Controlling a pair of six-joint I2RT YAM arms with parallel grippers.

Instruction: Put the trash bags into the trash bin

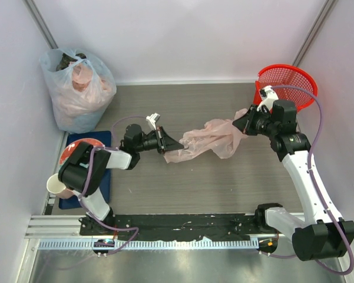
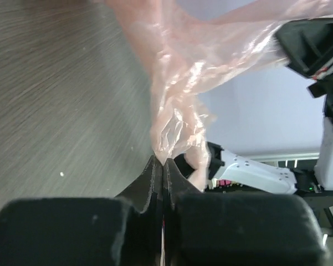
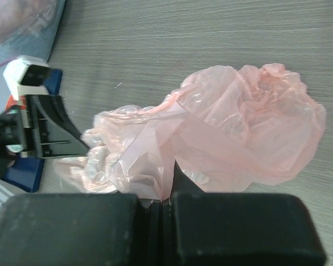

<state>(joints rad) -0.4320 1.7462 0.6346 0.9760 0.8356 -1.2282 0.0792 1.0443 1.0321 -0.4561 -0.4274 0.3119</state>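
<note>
The pale-pink trash bag (image 1: 209,140) hangs stretched between my two grippers above the middle of the table. My left gripper (image 1: 178,144) is shut on its left end; in the left wrist view the bag (image 2: 183,83) rises from the closed tips (image 2: 162,162). My right gripper (image 1: 238,122) is shut on its right end; in the right wrist view the bag (image 3: 221,127) bunches just past the closed jaws (image 3: 165,194). The red mesh trash bin (image 1: 291,82) stands upright at the back right corner, right behind my right wrist.
A big bluish-clear bag with pink lumps (image 1: 78,88) stands at the back left. A patterned plate (image 1: 76,150) on a blue mat (image 1: 106,141) and a cup (image 1: 58,186) sit at the left edge. White walls enclose the table.
</note>
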